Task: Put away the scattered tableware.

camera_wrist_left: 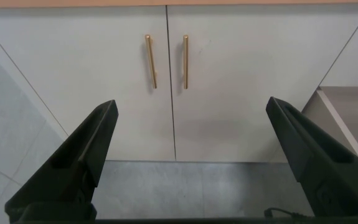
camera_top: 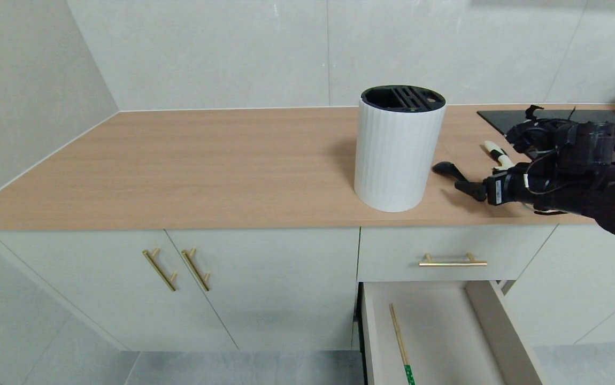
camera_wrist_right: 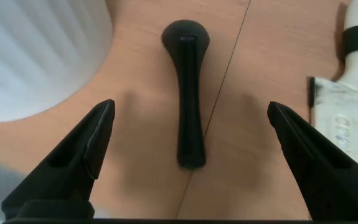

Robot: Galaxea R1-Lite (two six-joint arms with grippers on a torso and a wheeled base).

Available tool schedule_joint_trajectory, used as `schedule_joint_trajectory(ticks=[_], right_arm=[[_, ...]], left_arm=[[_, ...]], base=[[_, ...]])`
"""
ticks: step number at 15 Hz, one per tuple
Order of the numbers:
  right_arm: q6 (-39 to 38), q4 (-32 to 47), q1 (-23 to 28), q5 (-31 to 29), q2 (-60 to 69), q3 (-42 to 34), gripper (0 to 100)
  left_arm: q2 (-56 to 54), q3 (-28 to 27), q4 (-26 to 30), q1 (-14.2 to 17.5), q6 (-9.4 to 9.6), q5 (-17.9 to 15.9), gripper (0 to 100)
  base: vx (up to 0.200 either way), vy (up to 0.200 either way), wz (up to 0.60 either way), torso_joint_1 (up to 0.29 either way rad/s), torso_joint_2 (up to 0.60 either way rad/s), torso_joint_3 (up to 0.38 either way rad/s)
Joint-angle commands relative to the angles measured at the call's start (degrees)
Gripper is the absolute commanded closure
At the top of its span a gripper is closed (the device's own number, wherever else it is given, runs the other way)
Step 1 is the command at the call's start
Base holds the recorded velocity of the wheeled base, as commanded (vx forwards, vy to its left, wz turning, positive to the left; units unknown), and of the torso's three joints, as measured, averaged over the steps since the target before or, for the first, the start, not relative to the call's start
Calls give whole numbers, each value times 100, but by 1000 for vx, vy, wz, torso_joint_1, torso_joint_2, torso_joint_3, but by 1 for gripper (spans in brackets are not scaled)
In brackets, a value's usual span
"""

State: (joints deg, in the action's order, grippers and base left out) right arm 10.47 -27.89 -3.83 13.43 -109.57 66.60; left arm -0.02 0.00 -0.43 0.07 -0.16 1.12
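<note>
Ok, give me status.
Left gripper open, facing cabinet doors. Right gripper open, lined up on black utensil on counter, not gripping. White holder close beside; nothing blocking.

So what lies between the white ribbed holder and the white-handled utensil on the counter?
A black-handled utensil lies flat on the counter there, touching neither; the right wrist view shows it clearly.

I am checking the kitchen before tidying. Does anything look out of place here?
Yes. A black-handled utensil and a white-handled utensil lie loose on the counter beside the white holder, not in it. The lower drawer stands open with one chopstick inside.
</note>
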Motion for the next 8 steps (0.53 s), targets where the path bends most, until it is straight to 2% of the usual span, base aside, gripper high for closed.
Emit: schedule_joint_trajectory(ticks=[1, 8], right_arm=[[-1, -15, -4, 1, -232, 11, 0], [8, -15, -4, 1, -407, 81, 0]], left_arm=[[2, 0, -1, 1, -2, 2, 0], [2, 0, -1, 1, -2, 2, 0]], base=[[0, 0, 0, 0, 0, 0], [0, 0, 0, 0, 0, 0]])
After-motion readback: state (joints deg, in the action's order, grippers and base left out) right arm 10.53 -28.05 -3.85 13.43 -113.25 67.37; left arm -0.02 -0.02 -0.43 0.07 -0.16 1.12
